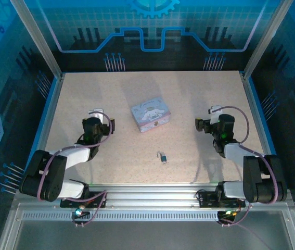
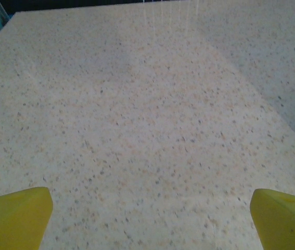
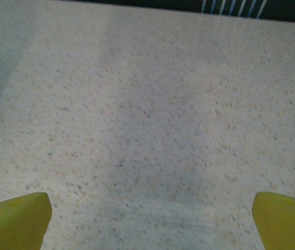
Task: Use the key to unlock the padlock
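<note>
The tiny padlock [image 1: 163,157], a dark body with a thin silver shackle, lies on the speckled table near the front centre. It is too small in the top view to tell the key apart from it. My left gripper [image 1: 96,119] is moving above the table at the left, well away from the padlock. Its yellow fingertips [image 2: 17,216] stand wide apart, open over bare table with nothing between them. My right gripper [image 1: 216,119] is moving at the right, equally far from the padlock. It is open too, its yellow fingertips [image 3: 14,219] empty above the table.
A pale blue tin [image 1: 150,115] with a cartoon print sits at the table's centre, behind the padlock. Metal frame posts and blue side rails [image 1: 51,107] border the table [image 1: 189,94]. A metal rail [image 1: 152,195] runs along the front by the arm bases.
</note>
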